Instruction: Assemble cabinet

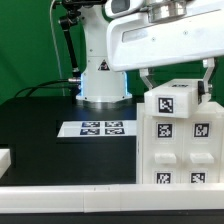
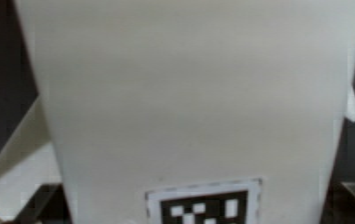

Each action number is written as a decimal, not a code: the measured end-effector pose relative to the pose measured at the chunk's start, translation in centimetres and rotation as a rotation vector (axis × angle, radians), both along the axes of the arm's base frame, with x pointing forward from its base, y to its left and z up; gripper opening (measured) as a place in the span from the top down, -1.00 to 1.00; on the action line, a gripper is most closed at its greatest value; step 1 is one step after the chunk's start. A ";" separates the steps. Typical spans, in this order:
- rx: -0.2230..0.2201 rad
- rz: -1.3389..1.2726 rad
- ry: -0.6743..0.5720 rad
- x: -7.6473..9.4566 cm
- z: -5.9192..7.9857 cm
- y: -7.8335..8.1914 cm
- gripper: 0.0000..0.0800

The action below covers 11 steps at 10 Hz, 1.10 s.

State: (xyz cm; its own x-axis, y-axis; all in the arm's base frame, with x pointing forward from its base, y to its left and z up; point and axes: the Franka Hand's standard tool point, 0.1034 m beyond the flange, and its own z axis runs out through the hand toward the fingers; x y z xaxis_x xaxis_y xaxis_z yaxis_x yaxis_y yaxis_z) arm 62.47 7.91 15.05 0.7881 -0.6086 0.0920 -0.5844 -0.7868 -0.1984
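Observation:
The white cabinet point(image 1: 182, 140) stands at the exterior view's right, near the table's front, and shows several black-and-white tags. My gripper point(image 1: 176, 80) comes down on it from above, with one finger point(image 1: 146, 76) on each side of its top block. The jaws are closed against that block. In the wrist view the top block's white face point(image 2: 183, 100) fills most of the picture, with one tag point(image 2: 206, 208) near the gripper point(image 2: 192, 206). The dark fingertips point(image 2: 37, 203) show at its two sides. The table under the cabinet is hidden.
The marker board point(image 1: 100, 128) lies on the black table in the middle. A small white part point(image 1: 5, 158) sits at the exterior view's left edge. A white rail point(image 1: 90, 200) runs along the front. The arm's base point(image 1: 103, 85) stands behind.

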 end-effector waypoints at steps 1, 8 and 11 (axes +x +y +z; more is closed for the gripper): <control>0.015 -0.076 0.014 -0.1 0.0 -0.1 -0.40; 0.174 -0.673 0.114 -0.5 -0.1 0.0 -0.40; 0.209 -0.826 0.142 -0.5 -0.1 0.0 -0.40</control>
State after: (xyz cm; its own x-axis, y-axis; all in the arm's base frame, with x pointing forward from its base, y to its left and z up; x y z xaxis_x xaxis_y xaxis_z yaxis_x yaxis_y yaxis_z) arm 62.01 7.89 14.95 0.0809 -0.9852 -0.1512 -0.9833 -0.0541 -0.1735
